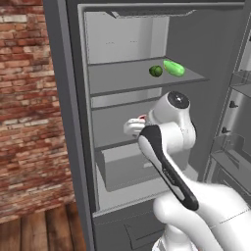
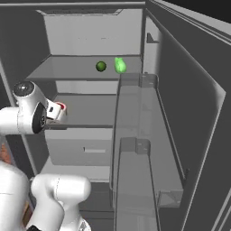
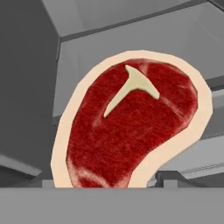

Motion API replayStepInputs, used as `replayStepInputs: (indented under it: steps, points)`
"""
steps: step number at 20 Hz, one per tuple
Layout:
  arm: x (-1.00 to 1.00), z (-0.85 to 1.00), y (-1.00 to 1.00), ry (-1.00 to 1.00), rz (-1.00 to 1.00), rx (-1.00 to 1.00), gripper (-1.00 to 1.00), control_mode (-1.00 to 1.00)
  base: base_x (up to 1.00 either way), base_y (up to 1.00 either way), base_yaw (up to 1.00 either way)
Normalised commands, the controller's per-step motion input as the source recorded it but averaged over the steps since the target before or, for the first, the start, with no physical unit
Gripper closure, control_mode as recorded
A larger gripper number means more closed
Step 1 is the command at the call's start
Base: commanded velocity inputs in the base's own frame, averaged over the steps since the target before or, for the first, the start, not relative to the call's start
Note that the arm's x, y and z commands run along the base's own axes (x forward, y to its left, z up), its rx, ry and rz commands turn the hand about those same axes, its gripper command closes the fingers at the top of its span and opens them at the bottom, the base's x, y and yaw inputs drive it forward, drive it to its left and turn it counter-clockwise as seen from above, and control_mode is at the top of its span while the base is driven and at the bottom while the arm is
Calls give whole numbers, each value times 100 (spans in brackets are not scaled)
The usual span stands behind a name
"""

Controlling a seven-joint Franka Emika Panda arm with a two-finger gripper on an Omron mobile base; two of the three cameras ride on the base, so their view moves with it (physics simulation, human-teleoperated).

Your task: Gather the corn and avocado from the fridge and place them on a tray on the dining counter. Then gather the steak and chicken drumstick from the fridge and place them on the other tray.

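1. We are seeing the white arm (image 1: pixel 169 162) rising from the base and bending forward at the elbow, with the hand reaching into the open fridge (image 1: pixel 73 122) at the level of the middle shelf (image 2: pixel 90 118).
2. In the left base view the wrist is pointing toward the fridge's left inner wall, and a small red sliver of the steak (image 1: pixel 142 117) is peeking out just past the hand; in the right base view the same red edge is showing at the end of the hand.
3. In the hand view the steak (image 3: pixel 131 127) is lying very close to the camera: a red slab with a pale fat rim and a cream T-shaped bone.
4. The gripper itself is visible at the end of the arm in both base views, but its fingertips are not clear in the hand view, so we cannot tell whether it is spread or pinching the steak.
5. On the upper shelf (image 1: pixel 127 78) we are counting two green things side by side: one dark round avocado (image 1: pixel 156 71) and one brighter, longer green item (image 1: pixel 174 67) that we cannot identify with certainty.
6. We are counting one steak.
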Motion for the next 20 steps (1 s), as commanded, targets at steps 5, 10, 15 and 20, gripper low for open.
replayStepInputs:
  steps: [5,10,15,20]
  points:
    - [-78,35,-9,1,-2,0,100,-100,0,0,0]
    - [-84,34,-12,0,-3,0,100,-100,0,0,0]
    - [-74,28,-9,0,-3,0,100,-100,0,0,0]
    - [-9,0,0,0,0,0,100,-100,0,0,0]
